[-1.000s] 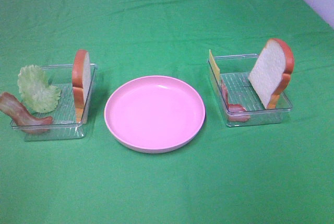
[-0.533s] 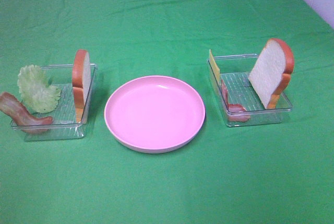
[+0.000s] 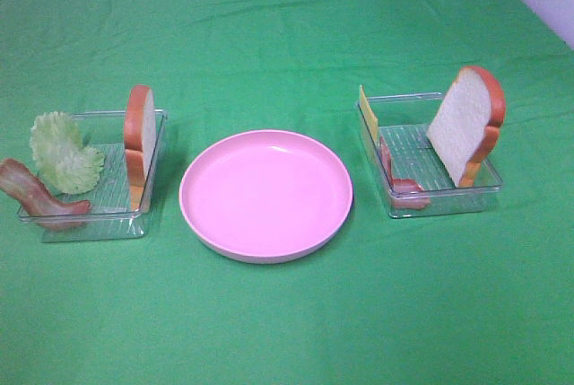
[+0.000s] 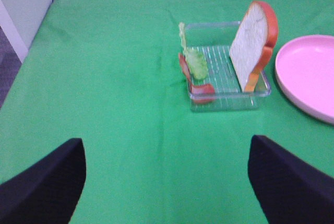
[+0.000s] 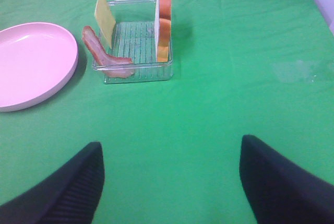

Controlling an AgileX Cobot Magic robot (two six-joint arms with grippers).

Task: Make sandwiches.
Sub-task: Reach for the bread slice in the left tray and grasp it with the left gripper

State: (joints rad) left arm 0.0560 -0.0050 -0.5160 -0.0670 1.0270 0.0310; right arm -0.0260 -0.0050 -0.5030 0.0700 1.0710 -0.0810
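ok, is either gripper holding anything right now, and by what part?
Nothing held: left gripper and right gripper are both open, jaws wide apart, with only green cloth showing between them.

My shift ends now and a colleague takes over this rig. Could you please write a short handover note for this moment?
Grippers: the left gripper and the right gripper both have their fingers open and hold nothing. Each is back from the tray on its side.
In the left tray: lettuce, left bacon strip, and left bread slice standing on edge.
In the right tray: cheese, right bacon strip, and right bread slice leaning.
Done: nothing. No piece is on the pink plate between the trays.
Left: all picking and stacking, probably on the plate.
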